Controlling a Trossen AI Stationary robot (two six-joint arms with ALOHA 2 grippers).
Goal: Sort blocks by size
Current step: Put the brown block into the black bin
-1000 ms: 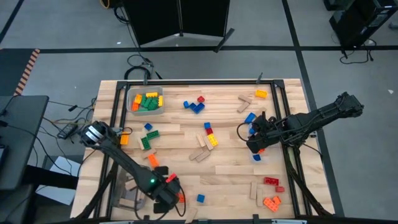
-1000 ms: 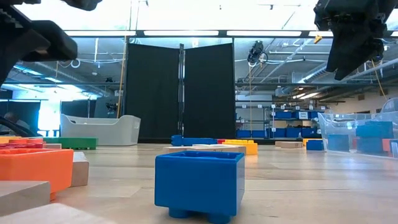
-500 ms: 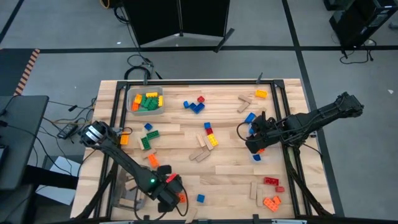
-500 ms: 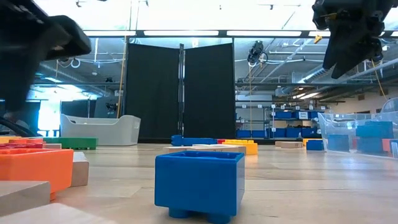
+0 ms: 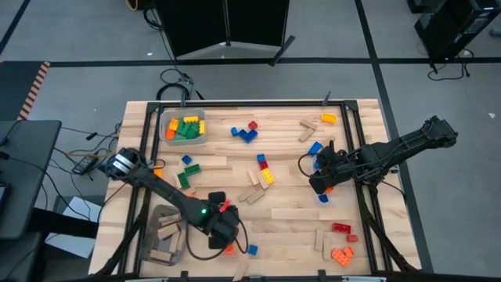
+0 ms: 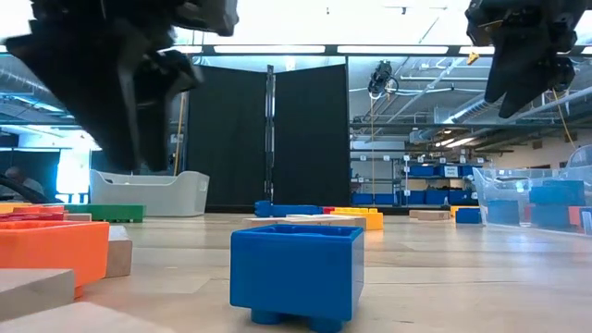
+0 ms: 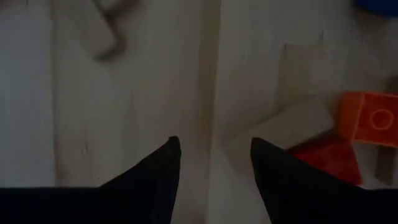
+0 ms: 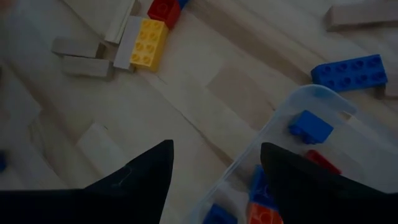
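Studded blocks and tan wooden pieces lie scattered over the wooden table (image 5: 290,223). My left gripper (image 5: 222,233) (image 7: 214,163) hangs open over bare table near the front edge, pointing down, with nothing between its fingers. Just beside it lie a tan wooden piece (image 7: 283,127), a red block (image 7: 329,158) and an orange block (image 7: 370,115) (image 5: 228,249). A small blue block (image 5: 252,250) (image 6: 296,273) rests on the table right of them. My right gripper (image 5: 319,182) (image 8: 214,168) hangs open and empty above the rim of a clear bin (image 8: 311,93) that holds blue blocks (image 8: 309,126).
A grey bin (image 5: 160,235) with wooden pieces sits at the front left. A grey bin (image 5: 184,128) with green, yellow and orange blocks is at the far left. Red and orange blocks (image 5: 342,243) lie at the front right. Yellow and red blocks (image 8: 148,43) lie mid-table.
My left arm has swung away from the front edge, carrying its gripper toward the table's right and a little toward the far edge, off the grey bin's side. In the low view it now looms larger at the left. The right arm has kept still.
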